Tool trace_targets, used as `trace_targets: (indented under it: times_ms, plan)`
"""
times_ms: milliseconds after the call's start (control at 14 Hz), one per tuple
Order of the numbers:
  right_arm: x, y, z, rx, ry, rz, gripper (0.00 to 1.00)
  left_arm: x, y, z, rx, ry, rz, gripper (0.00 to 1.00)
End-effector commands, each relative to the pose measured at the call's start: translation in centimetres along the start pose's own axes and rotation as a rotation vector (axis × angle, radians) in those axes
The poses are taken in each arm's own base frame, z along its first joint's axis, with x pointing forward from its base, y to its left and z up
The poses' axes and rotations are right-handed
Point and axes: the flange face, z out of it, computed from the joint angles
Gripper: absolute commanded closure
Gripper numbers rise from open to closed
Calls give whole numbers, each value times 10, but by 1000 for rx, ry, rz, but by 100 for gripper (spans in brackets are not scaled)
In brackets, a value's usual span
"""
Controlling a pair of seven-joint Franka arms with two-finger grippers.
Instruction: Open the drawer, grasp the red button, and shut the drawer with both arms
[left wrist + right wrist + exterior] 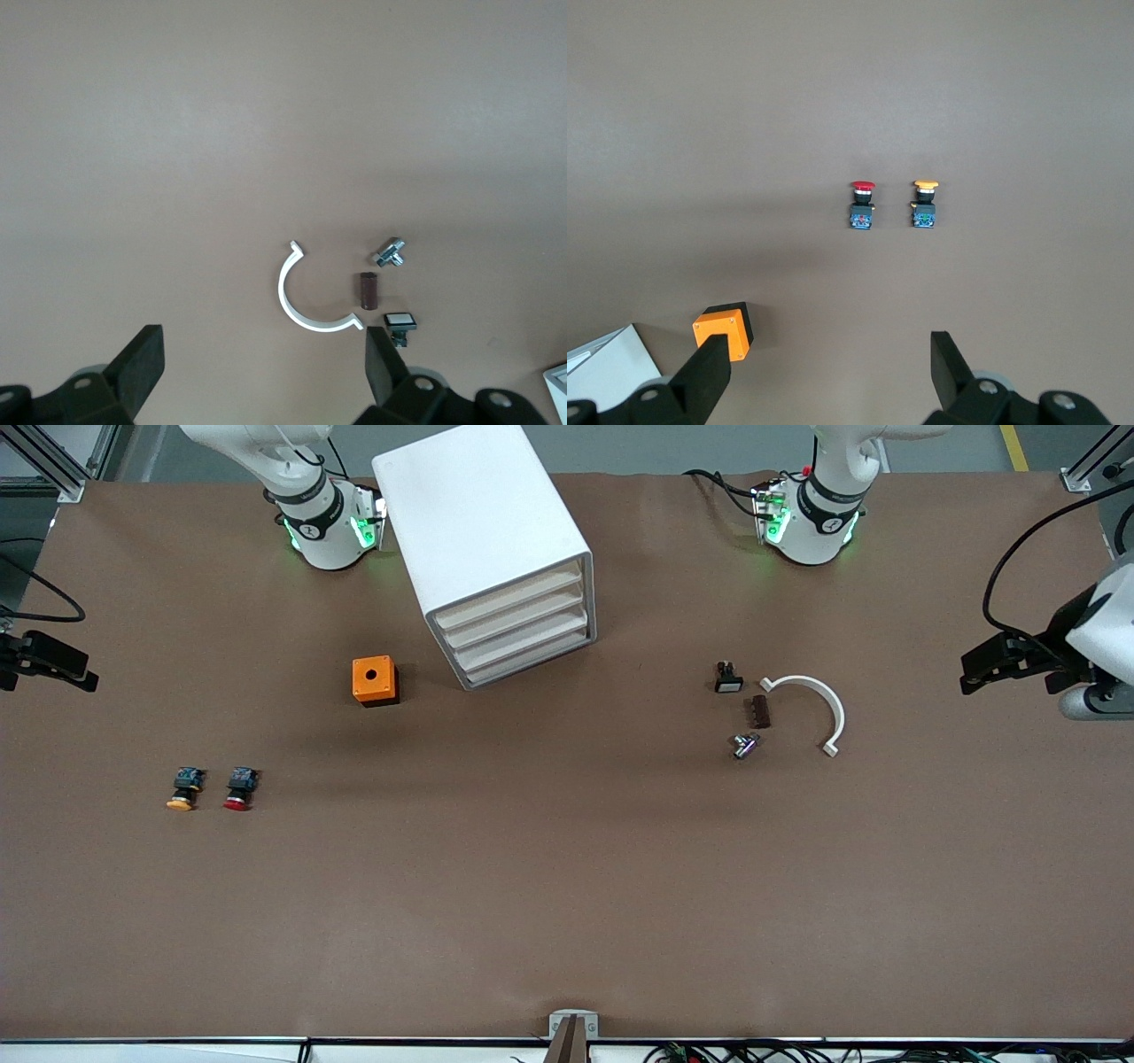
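The white cabinet (483, 531) stands between the two arm bases. Its uppermost drawer (509, 600) is shut flush, like those below it. The red-capped button (239, 788) lies on the brown table toward the right arm's end, nearer the front camera than the cabinet. It also shows in the right wrist view, the button (862, 205) beside a yellow-capped one (925, 205). My right gripper (89, 673) (830, 367) hangs open and empty over the table's edge at that end. My left gripper (967, 673) (263, 363) hangs open and empty over the left arm's end.
An orange box with a hole (374, 680) (725, 329) sits beside the cabinet's front corner. Toward the left arm's end lie a white curved clip (819, 700) (306, 301), a brown piece (760, 711), a metal fitting (744, 745) and a small black switch (728, 678).
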Motion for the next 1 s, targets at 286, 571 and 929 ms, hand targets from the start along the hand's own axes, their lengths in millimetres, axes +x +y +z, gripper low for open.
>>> trace_targets:
  times_ms: [286,571,929]
  plan:
    - [2,1,-13,9,17,1,0,-9,-11,-15,-7,54,18,0]
    - [2,-1,-15,9,20,-2,0,-7,12,-15,-8,54,16,0]
    - [2,0,-15,8,22,-1,0,-10,12,-23,-7,67,-27,0]
